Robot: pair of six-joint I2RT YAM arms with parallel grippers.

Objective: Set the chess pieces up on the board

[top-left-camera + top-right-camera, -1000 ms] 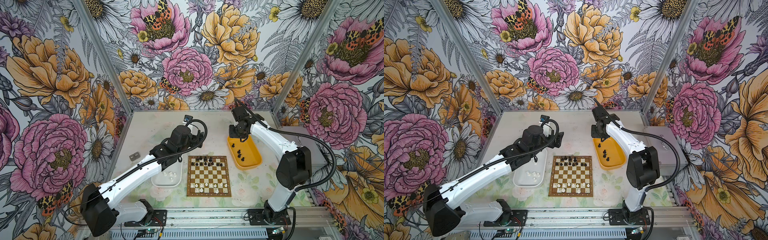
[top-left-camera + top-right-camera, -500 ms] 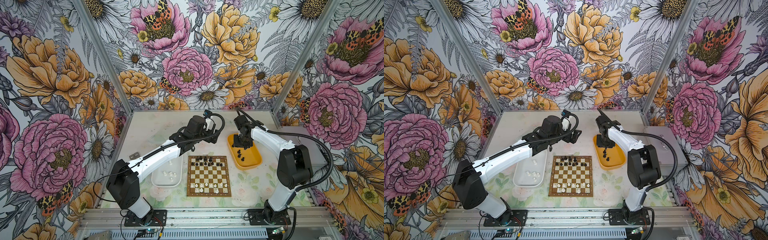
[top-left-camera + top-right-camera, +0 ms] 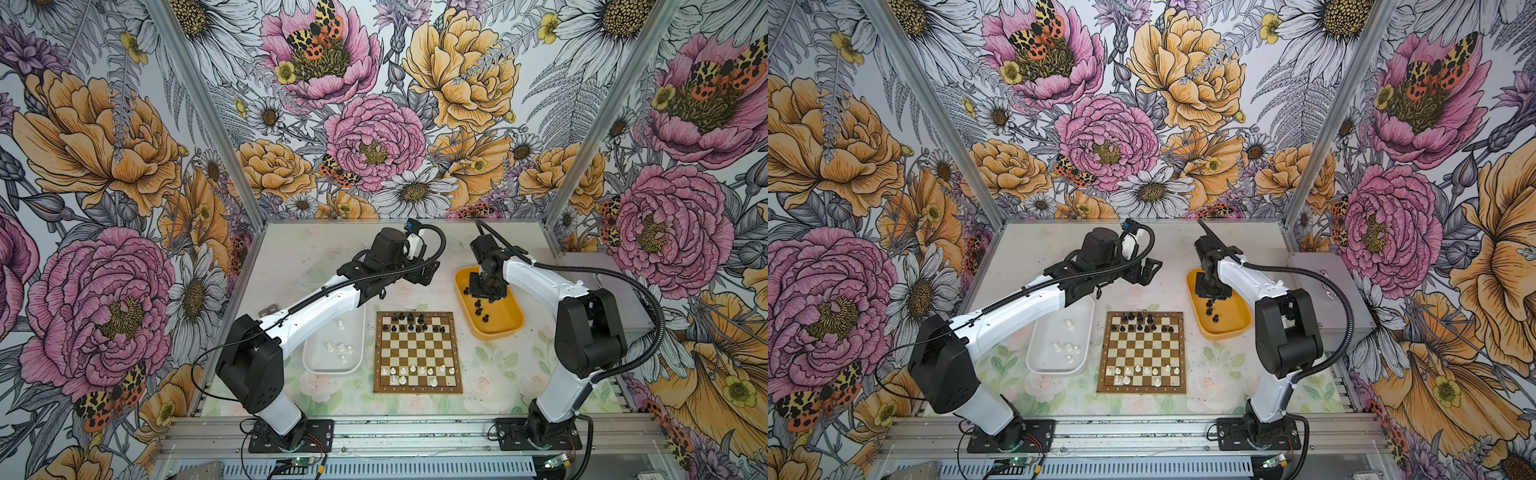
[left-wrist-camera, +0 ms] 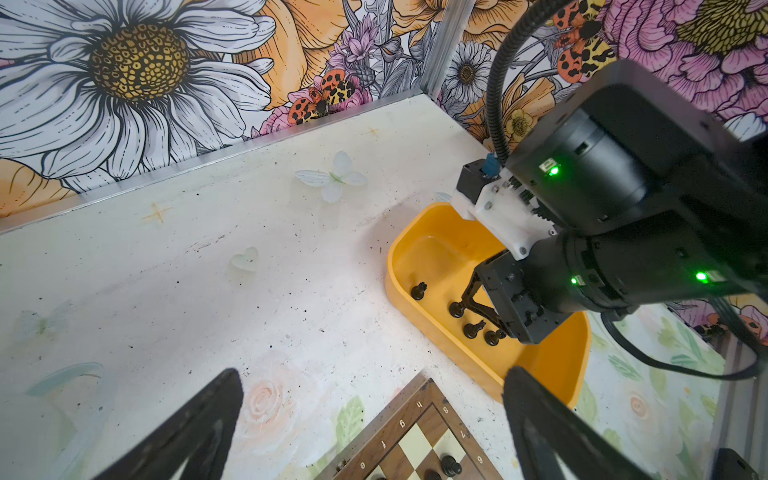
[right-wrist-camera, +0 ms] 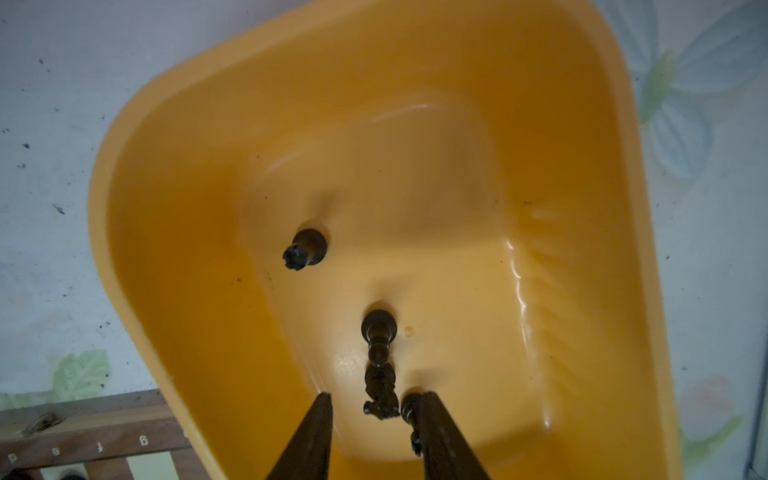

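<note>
1. The board (image 3: 417,351) (image 3: 1142,353). Lies flat at the middle of the counter (image 3: 316,249). Carries black pieces (image 3: 411,324) in the two rows along its 12 o'clock edge and white pieces (image 3: 415,372) in the two rows along its 6 o'clock edge, with gaps in the two outer rows.

2. The white tray (image 3: 332,369) (image 3: 1054,370). Sits at 9 o'clock of the board, just beside it. Holds a handful of loose white pieces (image 3: 340,347), with its far end under the left arm (image 3: 316,307).

3. The yellow tray (image 3: 498,332) (image 4: 540,357). Sits at 1 o'clock of the board, near that corner. Holds loose black pieces (image 3: 480,309) (image 4: 473,329).

4. The left pincer (image 3: 428,272) (image 4: 374,372). Hangs over bare counter at 12 o'clock of the board, jaws spread wide.

5. The right pincer (image 3: 484,291) (image 5: 370,399). Reaches down into the far half of the yellow tray. Jaws apart, straddling a dark chessman (image 5: 380,395) of a kind that cannot be told, with a clear gap to one finger (image 5: 311,436). Has another small black shape against the other finger (image 5: 444,449). Leaves a notch-topped piece (image 5: 305,249) standing well apart on the tray floor.
</note>
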